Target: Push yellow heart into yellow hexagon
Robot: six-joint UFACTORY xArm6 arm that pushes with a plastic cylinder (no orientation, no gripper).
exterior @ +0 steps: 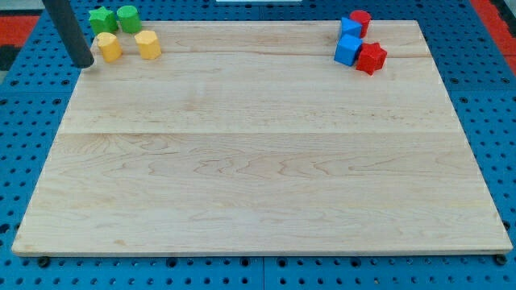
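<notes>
At the view's top-left corner, my tip [84,63], a bare rod with no jaws, sits just left of the yellow heart [109,47], with the yellow hexagon [147,43] just beyond to the right, so I'd push rightward.

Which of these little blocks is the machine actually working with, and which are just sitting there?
In the job:
- yellow heart, just right of my tip
- yellow hexagon, a small gap to the heart's right

Just lying about:
- green star and green cylinder, above the yellow pair
- two blue blocks, red cylinder and red star, at the view's top right
</notes>
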